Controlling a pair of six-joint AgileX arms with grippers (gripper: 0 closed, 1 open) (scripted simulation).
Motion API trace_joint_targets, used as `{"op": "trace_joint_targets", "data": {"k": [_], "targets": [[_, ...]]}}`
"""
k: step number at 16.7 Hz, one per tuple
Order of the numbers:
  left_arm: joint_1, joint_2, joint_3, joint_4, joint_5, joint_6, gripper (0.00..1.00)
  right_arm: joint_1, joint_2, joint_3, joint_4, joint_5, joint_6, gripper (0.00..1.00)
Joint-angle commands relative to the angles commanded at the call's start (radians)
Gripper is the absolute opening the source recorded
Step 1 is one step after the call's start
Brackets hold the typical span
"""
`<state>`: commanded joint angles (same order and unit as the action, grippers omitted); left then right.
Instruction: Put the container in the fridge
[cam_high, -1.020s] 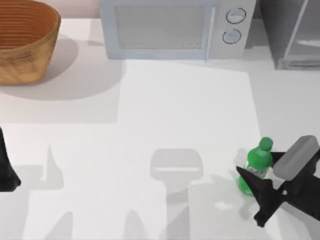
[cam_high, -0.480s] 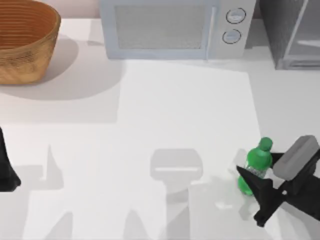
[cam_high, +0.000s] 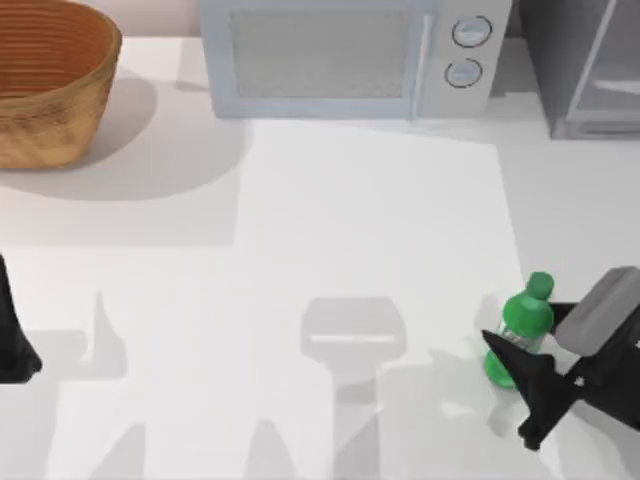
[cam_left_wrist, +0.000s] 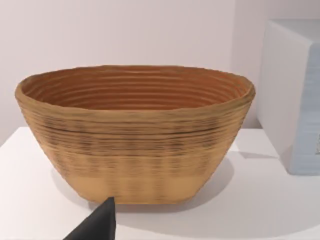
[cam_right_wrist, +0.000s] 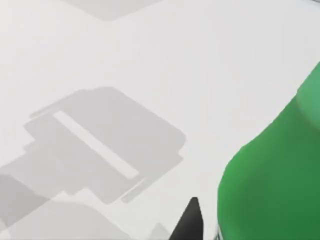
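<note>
The container, a small green bottle (cam_high: 522, 330) with a green cap, stands upright near the table's front right. My right gripper (cam_high: 526, 338) is shut on its body, one dark finger in front of it and the other behind. Close up in the right wrist view, the bottle's green side (cam_right_wrist: 275, 175) sits beside a black fingertip (cam_right_wrist: 191, 220). The fridge (cam_high: 585, 65), a dark grey cabinet with a lighter framed door, stands at the back right corner, far from the bottle. My left arm (cam_high: 12, 345) is parked at the left edge.
A light grey microwave (cam_high: 340, 60) with two knobs stands at the back centre, left of the fridge. A large woven basket (cam_high: 50, 80) sits at the back left and faces the left wrist camera (cam_left_wrist: 135, 130). Bare white tabletop (cam_high: 330, 250) lies between bottle and fridge.
My right gripper and the green bottle have shifted together a little to the right. The left arm has not moved.
</note>
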<state>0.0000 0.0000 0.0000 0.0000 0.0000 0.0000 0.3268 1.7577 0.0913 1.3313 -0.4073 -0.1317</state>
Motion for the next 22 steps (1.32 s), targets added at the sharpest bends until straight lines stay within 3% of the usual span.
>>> {"op": "trace_joint_targets", "data": {"k": [13,22], "targets": [[0.0,0.0,0.0,0.0,0.0,0.0,1.0,-0.503,-0.526,0.062,-0.765,-0.478,-0.245,0.01],[0.0,0.0,0.0,0.0,0.0,0.0,1.0,-0.533,-0.576,0.065,-0.825,-0.5,-0.265,0.01]]}}
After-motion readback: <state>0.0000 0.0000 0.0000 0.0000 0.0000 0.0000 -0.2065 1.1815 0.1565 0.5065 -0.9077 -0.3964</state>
